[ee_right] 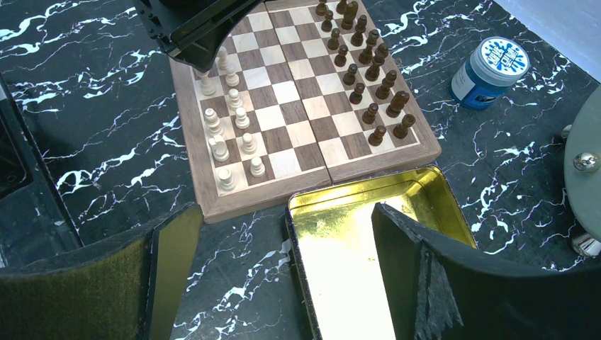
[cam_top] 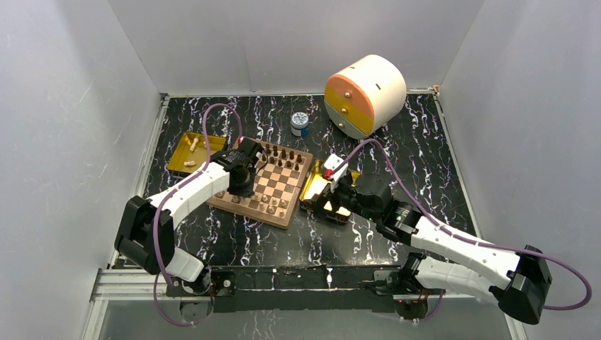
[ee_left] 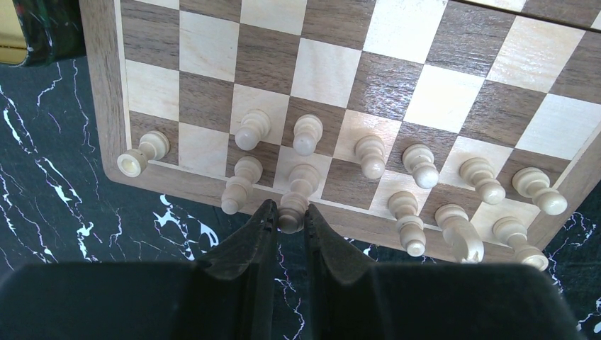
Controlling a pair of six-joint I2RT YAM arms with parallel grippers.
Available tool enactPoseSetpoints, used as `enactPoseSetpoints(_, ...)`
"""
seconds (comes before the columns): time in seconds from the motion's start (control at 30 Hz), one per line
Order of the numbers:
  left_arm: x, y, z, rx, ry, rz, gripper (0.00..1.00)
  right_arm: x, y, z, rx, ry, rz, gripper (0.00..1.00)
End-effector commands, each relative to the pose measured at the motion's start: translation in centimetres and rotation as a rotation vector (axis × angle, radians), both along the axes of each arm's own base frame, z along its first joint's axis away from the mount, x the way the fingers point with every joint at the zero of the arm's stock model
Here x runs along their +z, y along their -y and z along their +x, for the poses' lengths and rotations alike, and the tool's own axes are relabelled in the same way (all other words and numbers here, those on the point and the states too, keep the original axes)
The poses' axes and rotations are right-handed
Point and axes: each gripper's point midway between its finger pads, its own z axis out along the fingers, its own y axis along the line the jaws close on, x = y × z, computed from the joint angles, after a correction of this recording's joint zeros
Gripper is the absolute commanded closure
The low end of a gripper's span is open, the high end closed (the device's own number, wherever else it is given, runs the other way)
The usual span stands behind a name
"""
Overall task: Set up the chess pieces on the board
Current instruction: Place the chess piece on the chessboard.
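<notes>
The board (cam_top: 283, 212) lies mid-table. Several dark chess pieces (cam_top: 283, 157) line its far rows and pale ones (cam_top: 264, 204) its near rows. My left gripper (ee_left: 288, 211) hangs over the board's near rim (ee_left: 99, 106), slightly open at the head of a pale piece (ee_left: 301, 180) whose base rests in the edge row. Other pale pieces (ee_left: 368, 156) stand in two rows beside it. My right gripper (ee_right: 283, 273) stands wide open with nothing between its fingers, well above a gold tray (ee_right: 425, 185) right of the board.
A second gold tray (cam_top: 181, 161) left of the board holds a few pale pieces. A blue jar (cam_top: 300, 125) with a white lid stands behind the board. A round cream, orange and yellow drawer unit (cam_top: 365, 95) sits at the back right. White walls enclose the table.
</notes>
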Motion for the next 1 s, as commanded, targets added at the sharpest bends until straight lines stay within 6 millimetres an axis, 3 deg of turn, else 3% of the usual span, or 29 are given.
enactPoseSetpoints(0.0,0.8,-0.1,0.3,-0.006,0.01,0.014,0.82,1.2,-0.4,0.3,-0.007,0.026,0.042,0.01)
enactPoseSetpoints(0.33,1.3,0.6,0.9,-0.013,0.02,-0.007,0.71,1.3,-0.7,0.4,0.001,0.035,0.035,0.01)
enactPoseSetpoints(0.63,3.9,1.5,2.8,0.036,0.092,-0.047,0.64,1.7,-0.8,0.4,0.0,0.035,0.051,0.01)
enactPoseSetpoints(0.83,7.4,0.3,6.0,0.105,0.214,-0.002,0.64,2.1,-0.9,0.2,-0.008,-0.002,0.082,0.01)
enactPoseSetpoints(0.97,9.0,-2.4,8.9,0.162,0.223,0.038,0.63,2.6,-1.1,-0.2,0.003,-0.023,0.103,0.01)
